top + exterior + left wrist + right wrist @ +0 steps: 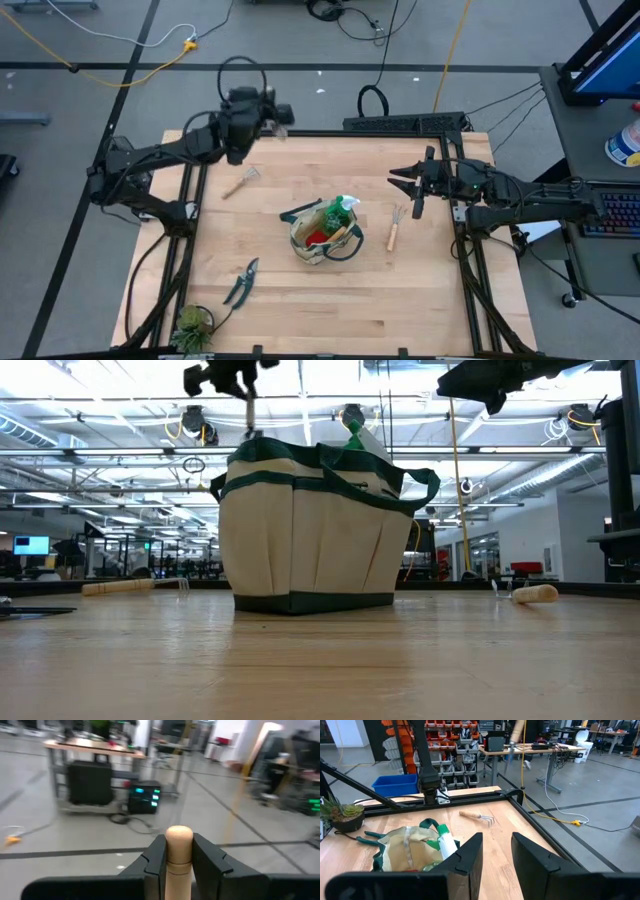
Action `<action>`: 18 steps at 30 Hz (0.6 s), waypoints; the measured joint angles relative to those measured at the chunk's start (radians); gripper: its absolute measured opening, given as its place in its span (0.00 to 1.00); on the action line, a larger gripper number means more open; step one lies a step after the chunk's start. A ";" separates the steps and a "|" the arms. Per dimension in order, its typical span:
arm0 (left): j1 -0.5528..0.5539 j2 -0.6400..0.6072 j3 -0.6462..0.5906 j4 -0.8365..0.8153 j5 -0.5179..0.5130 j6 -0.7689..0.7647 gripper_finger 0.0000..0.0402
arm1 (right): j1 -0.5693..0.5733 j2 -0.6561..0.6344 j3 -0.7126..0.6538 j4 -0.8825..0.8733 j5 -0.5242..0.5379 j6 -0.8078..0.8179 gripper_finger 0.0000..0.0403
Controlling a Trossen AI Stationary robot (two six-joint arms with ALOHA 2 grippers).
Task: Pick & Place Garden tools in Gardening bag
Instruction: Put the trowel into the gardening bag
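A: Where is the bag, and what does it look like?

B: It stands upright at mid-table: round, beige canvas, dark green trim and loop handles. A green spray bottle sticks out of its top, with something red inside beside it.

A: State of the left gripper?

B: Raised over the table's far left edge, clamped on a pale wooden handle with a rounded end.

A: And the right gripper?

B: It hangs over the far right part of the table, fingers apart, holding nothing.

A: Tools on the table?

B: A small rake lies far left of the bag, a wooden-handled fork just right of it, and dark-handled shears near left, beside a small plant.
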State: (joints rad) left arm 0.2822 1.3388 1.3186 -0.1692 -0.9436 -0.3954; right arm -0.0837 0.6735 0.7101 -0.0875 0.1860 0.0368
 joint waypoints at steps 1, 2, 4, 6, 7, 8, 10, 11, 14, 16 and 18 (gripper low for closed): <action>-0.025 0.000 0.000 0.000 0.000 -0.009 0.16 | 0.000 0.000 0.000 0.000 0.000 0.000 0.24; -0.050 0.000 0.000 0.000 0.000 -0.021 0.16 | 0.000 0.000 0.000 0.000 0.000 0.000 0.24; -0.095 0.000 0.000 0.000 0.000 -0.045 0.16 | 0.000 0.000 0.000 0.000 0.000 0.000 0.24; -0.137 0.000 0.000 0.000 0.000 -0.069 0.16 | 0.000 0.000 0.000 0.000 0.000 0.000 0.24; -0.156 0.000 0.000 0.000 -0.001 -0.084 0.16 | 0.000 0.000 0.000 0.000 0.000 0.000 0.24; -0.175 0.000 0.000 0.000 -0.001 -0.098 0.16 | 0.000 0.000 0.000 0.000 0.000 0.000 0.24; -0.209 0.000 0.000 0.000 -0.001 -0.126 0.16 | 0.000 0.000 0.000 0.000 0.000 0.000 0.24; -0.224 0.000 0.000 0.000 -0.003 -0.145 0.16 | 0.000 0.000 0.000 0.000 0.000 0.000 0.24; -0.270 0.000 0.000 0.000 -0.008 -0.190 0.16 | 0.000 0.000 0.000 0.000 0.000 0.000 0.24; -0.298 0.000 0.000 0.000 -0.009 -0.214 0.16 | 0.000 0.000 0.000 0.000 0.000 0.000 0.24; -0.330 0.000 0.000 0.000 -0.021 -0.227 0.16 | 0.000 0.000 0.000 0.000 0.000 0.000 0.24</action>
State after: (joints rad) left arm -0.0478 1.3384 1.3186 -0.1692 -0.9651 -0.6221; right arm -0.0837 0.6735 0.7101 -0.0879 0.1860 0.0368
